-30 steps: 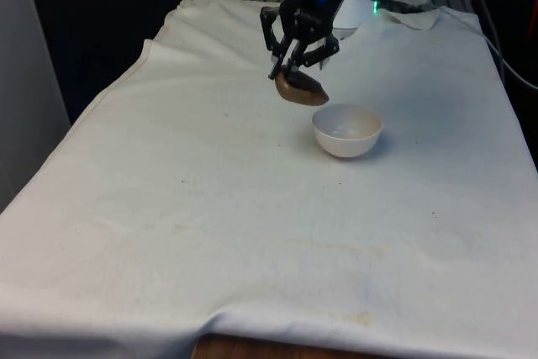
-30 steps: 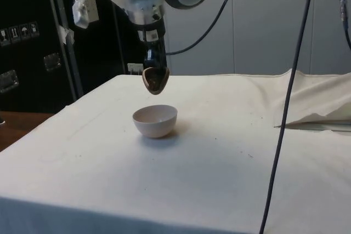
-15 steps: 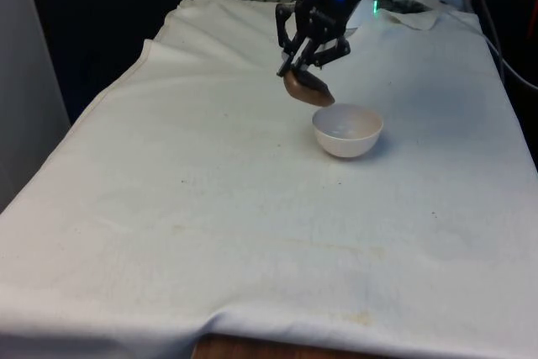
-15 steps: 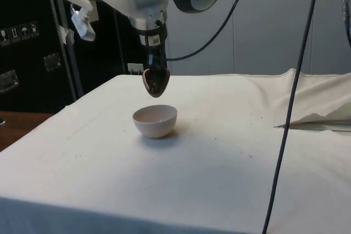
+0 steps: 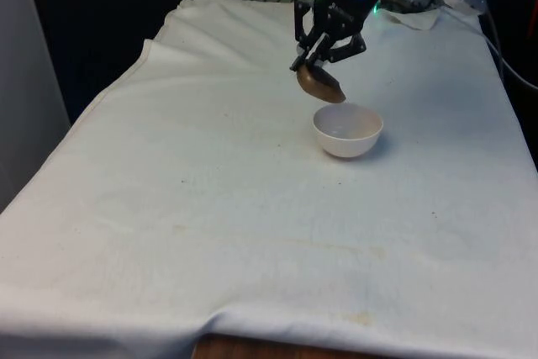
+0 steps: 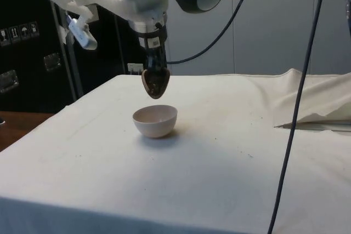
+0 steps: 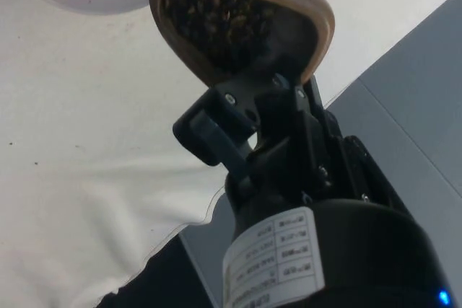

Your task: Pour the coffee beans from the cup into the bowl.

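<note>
Clamped in the black tool (image 5: pixel 313 63), a small tan wooden cup (image 5: pixel 320 85) of dark coffee beans (image 7: pixel 220 18) tilts above the round white bowl (image 5: pixel 347 130), upper centre of the front view.

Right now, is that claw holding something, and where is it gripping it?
Yes: the gripper holds a brown cup of coffee beans by its rim.

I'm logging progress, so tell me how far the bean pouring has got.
Done: the gripper has the brown cup lifted and held over the near rim of the white bowl. In hand: the cup is tipped towards the bowl, but the coffee beans sit inside it. Left: tipping further so that the beans fall; the bowl looks empty in the front view.
</note>
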Action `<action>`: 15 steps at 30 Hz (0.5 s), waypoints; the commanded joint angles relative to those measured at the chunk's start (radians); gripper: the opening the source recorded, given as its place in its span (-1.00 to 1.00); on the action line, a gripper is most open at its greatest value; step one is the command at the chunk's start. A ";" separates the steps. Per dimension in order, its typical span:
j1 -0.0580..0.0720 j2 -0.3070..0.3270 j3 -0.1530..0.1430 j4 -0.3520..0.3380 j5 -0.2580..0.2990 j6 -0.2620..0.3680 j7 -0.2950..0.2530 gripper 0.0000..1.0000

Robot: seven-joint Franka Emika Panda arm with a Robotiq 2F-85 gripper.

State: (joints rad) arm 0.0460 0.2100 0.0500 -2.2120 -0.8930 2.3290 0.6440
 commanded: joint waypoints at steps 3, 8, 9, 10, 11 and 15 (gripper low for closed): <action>0.004 0.005 0.001 0.008 -0.010 -0.010 0.010 -1.00; 0.007 0.001 0.020 0.015 -0.019 -0.048 0.026 -1.00; 0.000 0.003 0.024 0.013 -0.010 -0.039 0.017 -1.00; 0.007 0.000 0.025 0.016 -0.024 -0.055 0.031 -1.00; 0.007 -0.001 0.030 0.018 -0.029 -0.063 0.037 -1.00; 0.006 -0.005 0.054 0.022 -0.051 -0.099 0.064 -1.00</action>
State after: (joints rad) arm 0.0460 0.2090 0.1040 -2.1900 -0.9310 2.2400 0.6960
